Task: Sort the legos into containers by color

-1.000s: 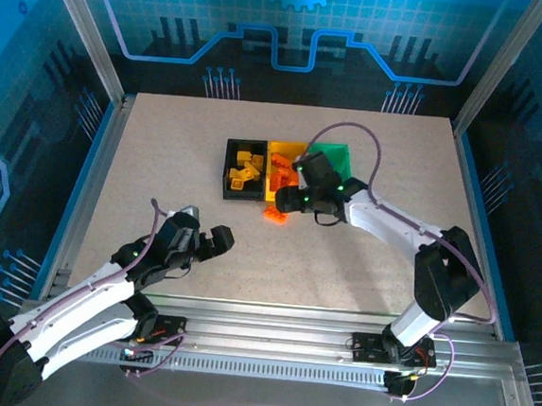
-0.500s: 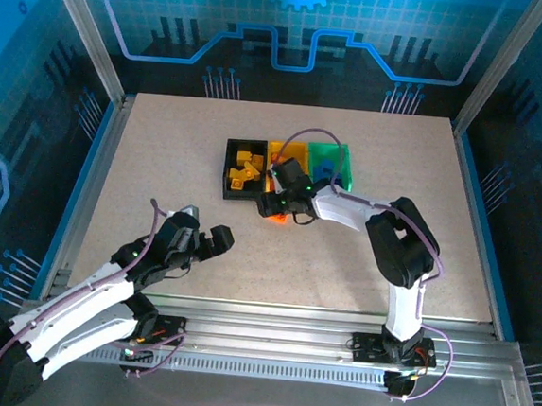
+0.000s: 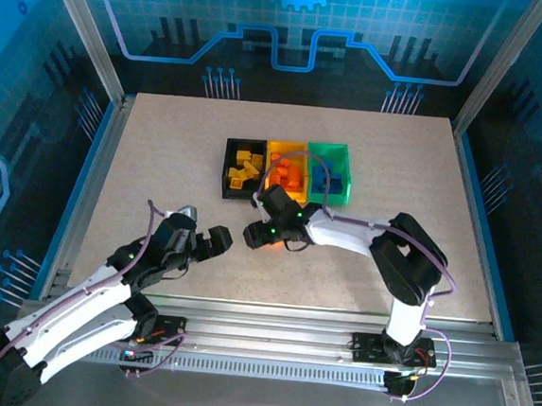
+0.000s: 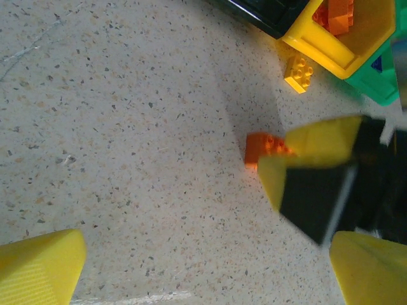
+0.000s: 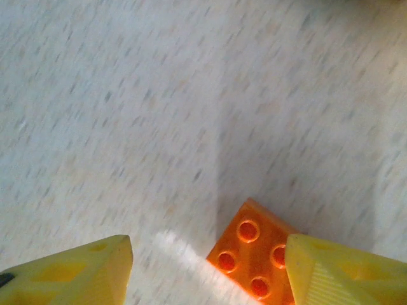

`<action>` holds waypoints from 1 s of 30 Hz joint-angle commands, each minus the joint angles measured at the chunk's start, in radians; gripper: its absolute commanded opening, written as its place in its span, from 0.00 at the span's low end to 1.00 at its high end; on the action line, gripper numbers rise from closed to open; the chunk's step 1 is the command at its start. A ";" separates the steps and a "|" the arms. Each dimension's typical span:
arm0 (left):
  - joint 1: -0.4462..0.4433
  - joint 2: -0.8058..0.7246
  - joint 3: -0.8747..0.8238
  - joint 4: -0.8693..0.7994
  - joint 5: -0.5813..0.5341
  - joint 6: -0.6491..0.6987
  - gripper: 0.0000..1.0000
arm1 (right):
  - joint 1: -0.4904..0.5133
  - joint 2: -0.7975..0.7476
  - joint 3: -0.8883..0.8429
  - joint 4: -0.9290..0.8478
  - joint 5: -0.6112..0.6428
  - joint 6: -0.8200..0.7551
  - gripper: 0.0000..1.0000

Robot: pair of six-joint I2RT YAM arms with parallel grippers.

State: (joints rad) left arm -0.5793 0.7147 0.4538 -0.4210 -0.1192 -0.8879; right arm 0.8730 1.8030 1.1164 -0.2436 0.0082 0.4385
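The right gripper (image 3: 255, 232) is down at the table (image 3: 161, 155) on the near side of the yellow bin (image 3: 289, 147), its jaws apart around a loose orange brick (image 5: 254, 254); the brick lies on the table close against one finger (image 5: 343, 273), with a wide gap to the other, and nothing is clamped. The left gripper (image 3: 207, 234) sits further to the near-left of the yellow bin, also apart and empty.

The likely trouble is an off-centre close; with the brick hard to one side and turned at an angle to the pads, the jaws may spin it, catch only a corner, or squirt it out across the table. The two grippers are also near each other, so a sideways swing by either arm could bring them into contact.

The right wrist view gives the brick's studs and its offset between the fingers. The left wrist view shows what that one lacks: a yellow brick (image 4: 299, 72) lying loose just beside the yellow bin's corner, not yet sorted. The top view alone shows all three bins whole, the black bin (image 3: 227, 171) holding yellow bricks, the yellow bin orange ones, and the green bin (image 3: 330, 153) blue ones.
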 commanded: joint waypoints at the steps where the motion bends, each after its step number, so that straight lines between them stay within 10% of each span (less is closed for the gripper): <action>1: 0.011 -0.019 -0.003 -0.022 -0.011 0.020 0.99 | 0.027 -0.096 -0.019 -0.065 0.042 0.041 0.69; 14: 0.025 -0.029 -0.004 -0.035 -0.006 0.022 0.99 | -0.009 0.054 0.150 -0.302 0.155 0.190 0.79; 16: 0.027 -0.030 -0.010 -0.027 -0.008 0.024 0.99 | 0.011 0.072 0.157 -0.312 0.174 0.257 1.00; 30: 0.041 -0.035 -0.041 -0.012 0.013 0.028 0.99 | 0.058 0.224 0.257 -0.450 0.305 0.348 0.93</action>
State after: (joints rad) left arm -0.5472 0.6933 0.4324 -0.4316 -0.1173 -0.8810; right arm 0.9165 1.9957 1.3502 -0.6392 0.2657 0.7612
